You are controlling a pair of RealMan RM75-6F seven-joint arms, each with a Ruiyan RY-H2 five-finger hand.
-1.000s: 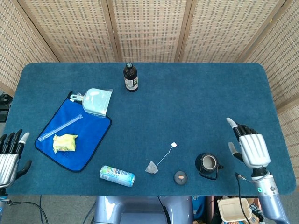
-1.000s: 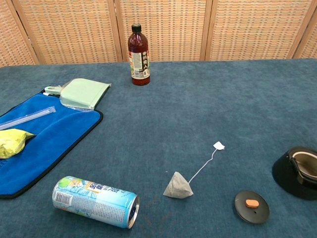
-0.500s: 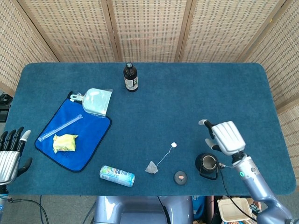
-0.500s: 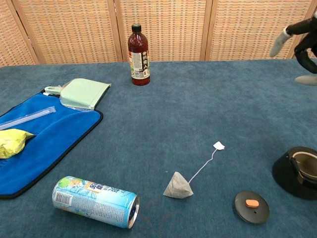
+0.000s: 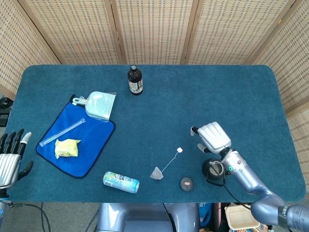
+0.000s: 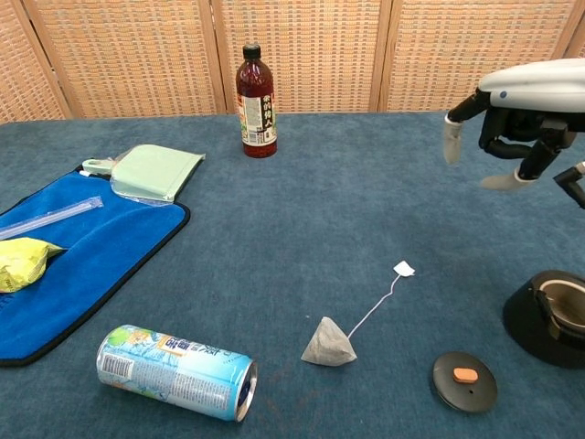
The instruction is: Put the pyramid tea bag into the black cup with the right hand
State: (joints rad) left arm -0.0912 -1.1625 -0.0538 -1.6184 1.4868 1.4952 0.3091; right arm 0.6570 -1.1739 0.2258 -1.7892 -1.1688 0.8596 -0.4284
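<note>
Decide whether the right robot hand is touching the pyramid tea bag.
Apart. The chest view shows the right robot hand raised above the table, well clear of the pyramid tea bag.

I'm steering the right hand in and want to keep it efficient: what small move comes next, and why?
Probably bring the right hand down and toward the pyramid tea bag. The hand is empty with fingers apart, above the table near the tag end of the string, while the bag lies untouched between the can and the lid. The black cup stands open.
</note>
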